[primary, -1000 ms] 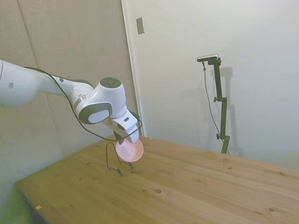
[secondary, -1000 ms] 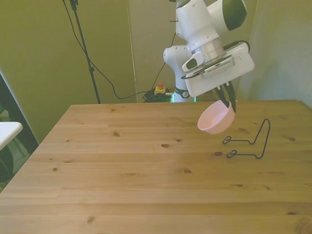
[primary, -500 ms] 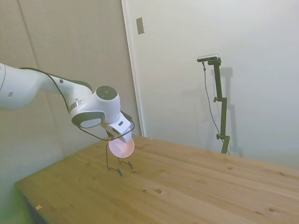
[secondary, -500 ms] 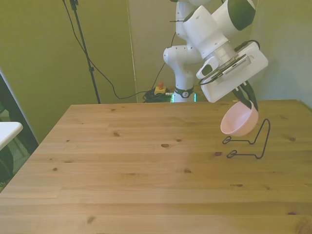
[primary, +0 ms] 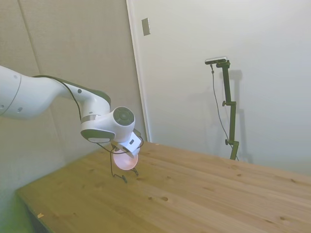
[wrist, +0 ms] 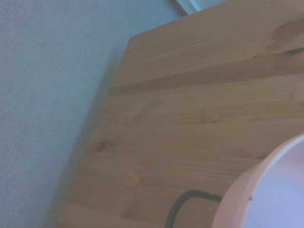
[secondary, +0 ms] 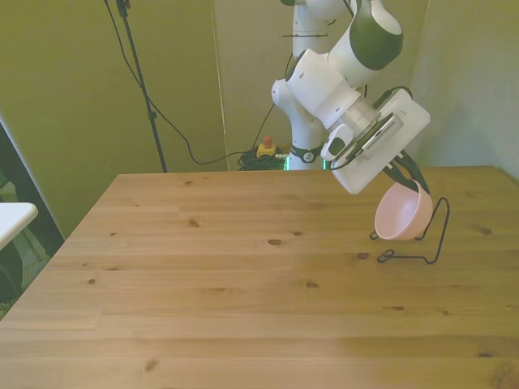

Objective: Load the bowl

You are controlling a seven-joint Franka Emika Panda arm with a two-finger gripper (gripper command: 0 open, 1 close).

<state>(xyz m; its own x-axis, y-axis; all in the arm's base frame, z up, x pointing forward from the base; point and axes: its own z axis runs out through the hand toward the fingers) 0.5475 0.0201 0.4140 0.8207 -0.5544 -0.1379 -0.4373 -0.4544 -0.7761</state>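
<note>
- Fingers (secondary: 411,177) dark, pinched onto the upper rim of the bowl (secondary: 401,216); no gap visible between fingertips and rim in the front view.
- Gripper (secondary: 417,183) angled downward from a tilted white wrist block; in the side view the gripper (primary: 127,151) sits under the arm's rounded last joint, fingers mostly hidden there.
- Bowl pale pink, plain, tipped steeply on its side, hanging from the grasp. In the side view its round face (primary: 125,160) glows pinkish and points toward that camera.
- Bowl is held low over the wire rack (secondary: 422,241), in front of the rack's upright loop; whether it touches the wire cannot be told.
- Rack: thin dark wire, one tall loop and two small curled feet on the table (secondary: 227,284), near the table's edge at the front view's right. Side view shows the rack (primary: 116,167) partly behind the bowl.
- Wrist view: blurred pink rim of the bowl (wrist: 270,190), a curve of dark rack wire (wrist: 185,203) beside it, wood grain and the table's edge (wrist: 118,71) against a pale wall.
</note>
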